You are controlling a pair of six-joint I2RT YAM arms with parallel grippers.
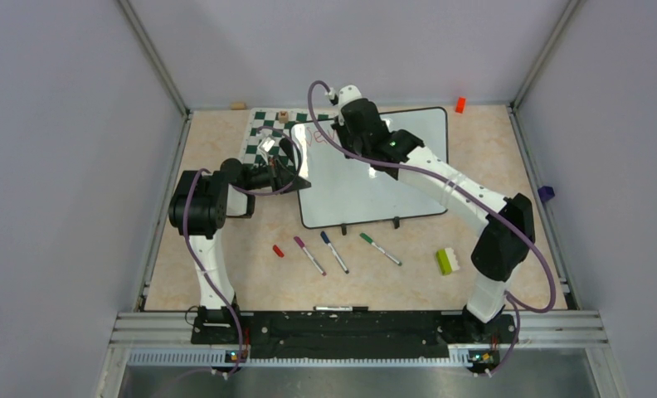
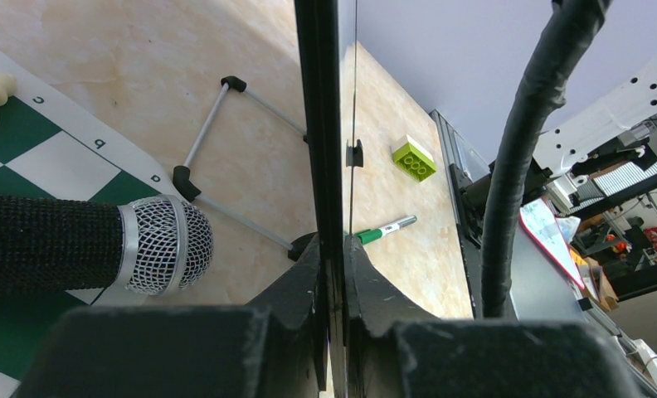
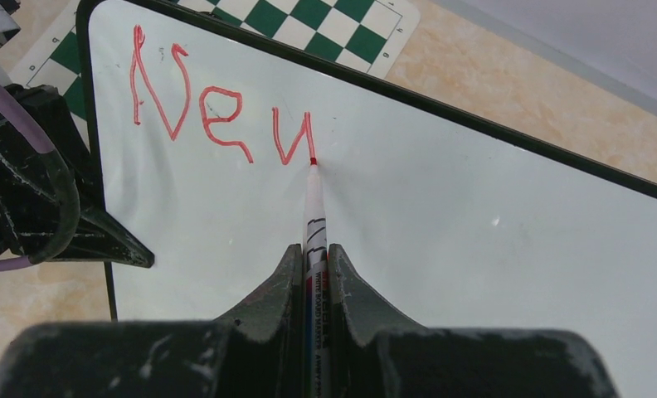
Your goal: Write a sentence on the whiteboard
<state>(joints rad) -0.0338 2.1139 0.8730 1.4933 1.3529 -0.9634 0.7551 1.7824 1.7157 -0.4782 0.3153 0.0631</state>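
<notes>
The right hand is closed tight on a red marker. The marker's tip touches the whiteboard just ahead of the fingers, at the top of the last red stroke. The writing reads "Ne" plus a half-made "w", so the job looks barely begun. The left hand is almost fully closed, pinching the board's thin black edge, most likely to stop it sliding under the pen. The board rests on a pale speckled table, partly over a chess mat. A microphone lies beside the left hand, and 3 spare markers lie nearer the arm bases. Grey walls enclose 3 sides.
</notes>
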